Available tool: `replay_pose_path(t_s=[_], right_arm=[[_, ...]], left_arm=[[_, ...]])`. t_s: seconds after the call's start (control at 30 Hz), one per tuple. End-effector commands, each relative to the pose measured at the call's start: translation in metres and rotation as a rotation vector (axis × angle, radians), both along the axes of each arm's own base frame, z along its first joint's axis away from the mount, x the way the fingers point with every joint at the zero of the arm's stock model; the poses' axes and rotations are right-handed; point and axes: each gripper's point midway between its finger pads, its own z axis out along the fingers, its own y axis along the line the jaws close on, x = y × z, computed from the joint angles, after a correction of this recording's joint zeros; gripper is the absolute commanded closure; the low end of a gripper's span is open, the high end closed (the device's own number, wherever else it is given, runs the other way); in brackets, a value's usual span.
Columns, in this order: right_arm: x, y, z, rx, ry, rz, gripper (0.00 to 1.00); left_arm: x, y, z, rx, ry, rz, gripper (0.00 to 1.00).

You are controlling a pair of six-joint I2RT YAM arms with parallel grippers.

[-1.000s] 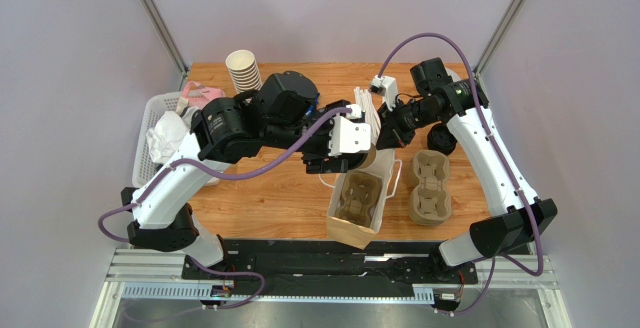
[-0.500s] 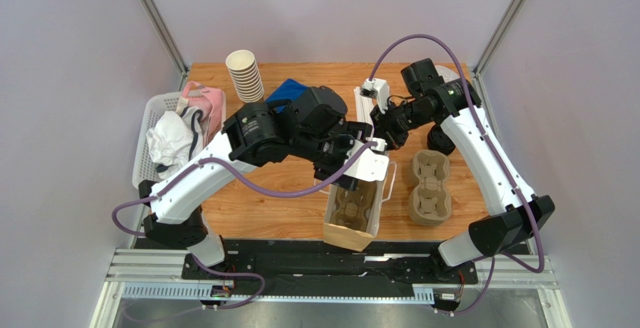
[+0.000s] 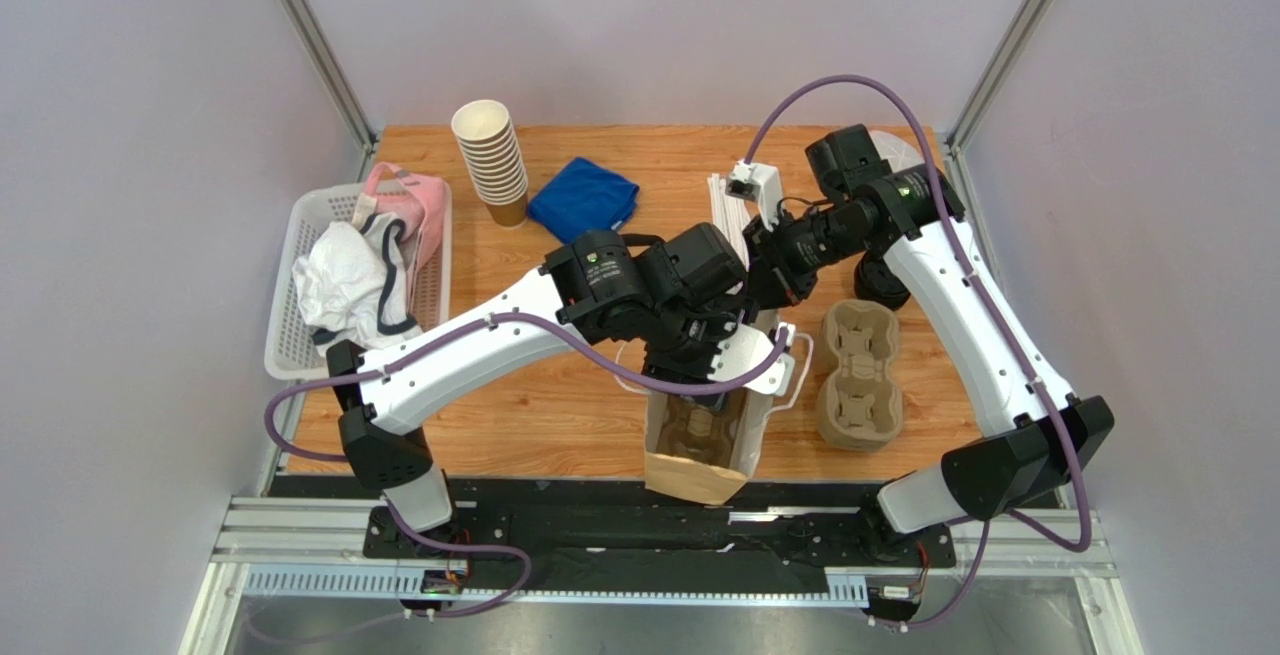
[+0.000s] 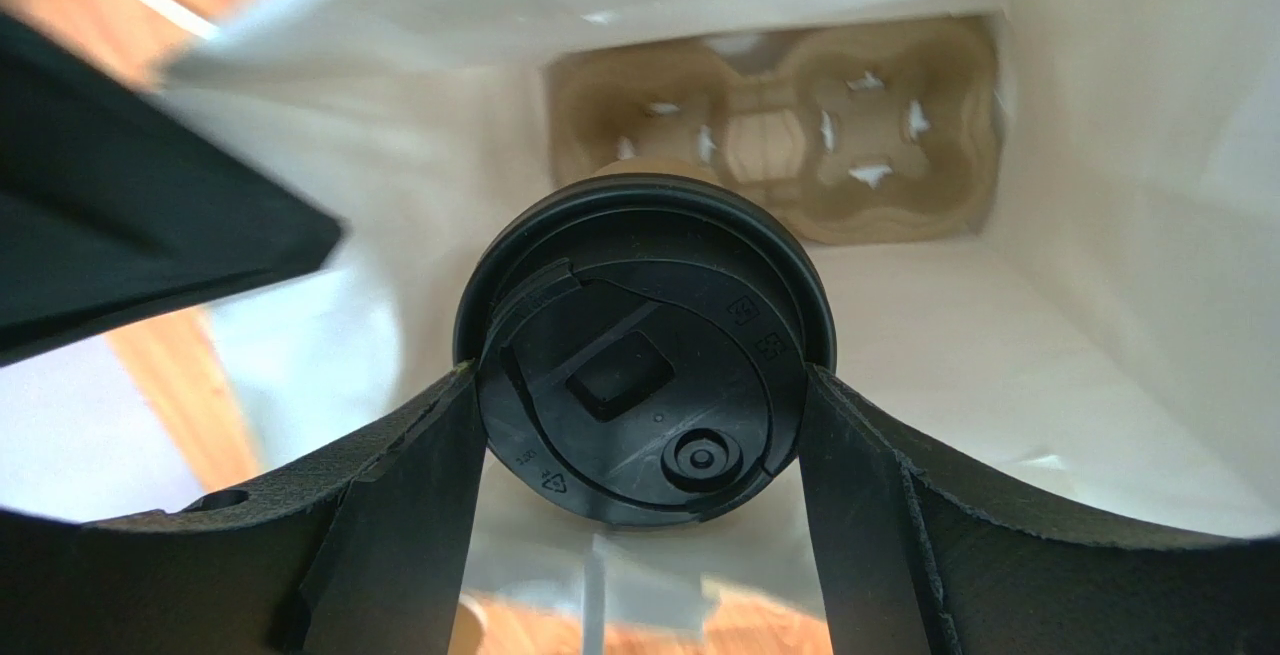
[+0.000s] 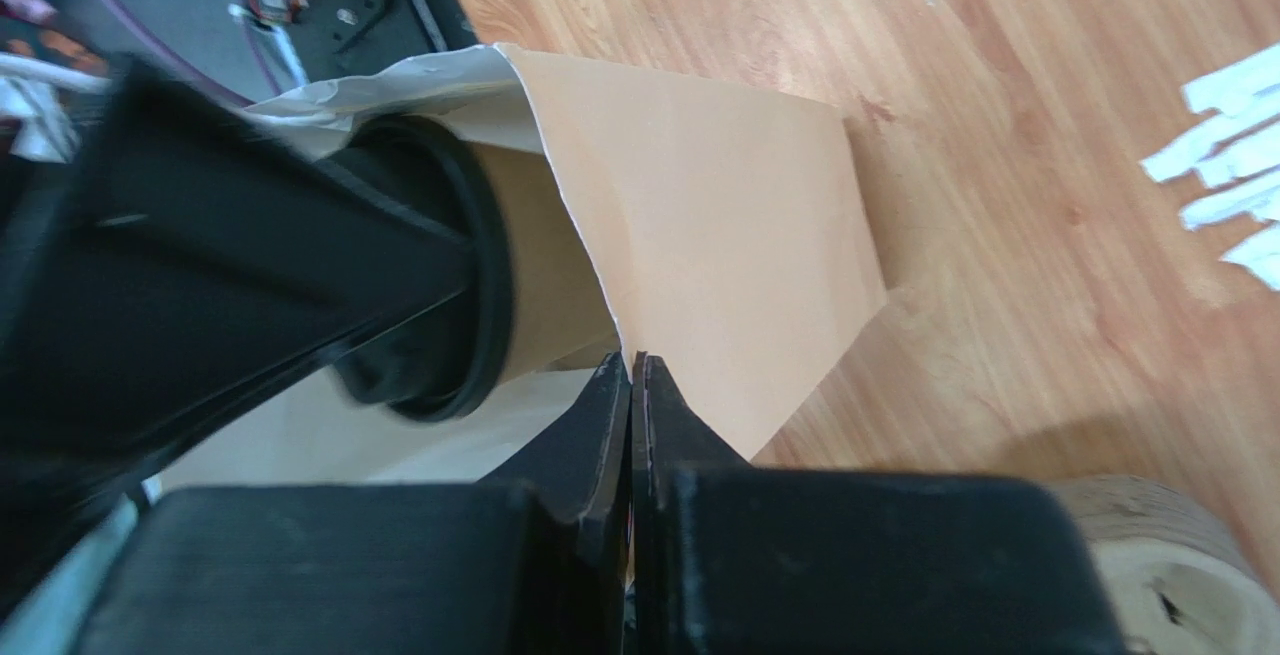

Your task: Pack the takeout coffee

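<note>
Gripped takeout coffee [image 4: 616, 295] w/ L tool [image 4: 643, 403] over bag [image 5: 721, 235]; pinched bag rim w/ R tool [image 5: 631, 382]. Needed straight, upright drop into carrier [image 4: 842, 130] well before release.

The takeout coffee [image 4: 643, 348] is in the bag [image 4: 1112, 235], seemingly above the carrier [image 4: 774, 123].

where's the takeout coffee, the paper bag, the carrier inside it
takeout coffee [image 4: 646, 370], left wrist view, lid top
paper bag [image 5: 721, 220], right wrist view, outer wall
carrier [image 4: 774, 133], left wrist view, middle
</note>
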Motion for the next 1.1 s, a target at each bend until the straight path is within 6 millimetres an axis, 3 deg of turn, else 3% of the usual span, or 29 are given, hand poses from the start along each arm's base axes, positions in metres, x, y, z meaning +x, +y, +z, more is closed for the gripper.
replay_pose_path(t_s=[0.0, 0.03, 0.17, 0.37, 0.53, 0.6, 0.8, 0.93, 1.03, 1.07], right_arm=[[-0.036, -0.003, 0.015, 0.1, 0.13, -0.015, 0.94], [-0.04, -0.005, 0.016, 0.103, 0.133, -0.016, 0.88], [-0.034, -0.028, 0.01, 0.035, 0.083, -0.054, 0.37], [0.004, -0.032, 0.038, 0.011, -0.165, 0.019, 0.09], [0.037, -0.013, 0.06, 0.026, -0.285, 0.114, 0.07], [0.045, -0.003, 0.054, 0.009, -0.284, 0.156, 0.08], [0.052, 0.036, 0.045, 0.004, -0.319, 0.278, 0.11], [0.043, 0.06, 0.033, -0.014, -0.351, 0.397, 0.14], [0.043, 0.069, 0.022, -0.053, -0.363, 0.44, 0.2], [0.045, 0.069, 0.017, -0.078, -0.363, 0.443, 0.26]], left_arm=[[-0.005, 0.006, -0.007, 0.01, 0.001, -0.018, 0.7], [-0.006, 0.008, -0.008, 0.012, 0.001, -0.028, 0.7], [-0.018, 0.014, -0.008, -0.009, 0.016, -0.096, 0.71], [-0.036, 0.019, 0.002, -0.046, 0.044, -0.196, 0.71], [-0.041, 0.017, 0.005, -0.06, 0.039, -0.249, 0.71], [-0.041, 0.017, 0.002, -0.048, 0.041, -0.257, 0.71], [-0.043, 0.017, -0.001, -0.037, 0.058, -0.253, 0.71], [-0.044, 0.02, -0.003, -0.027, 0.069, -0.249, 0.71], [-0.044, 0.021, -0.006, -0.018, 0.072, -0.241, 0.71], [-0.042, 0.022, -0.007, -0.012, 0.066, -0.233, 0.71]])
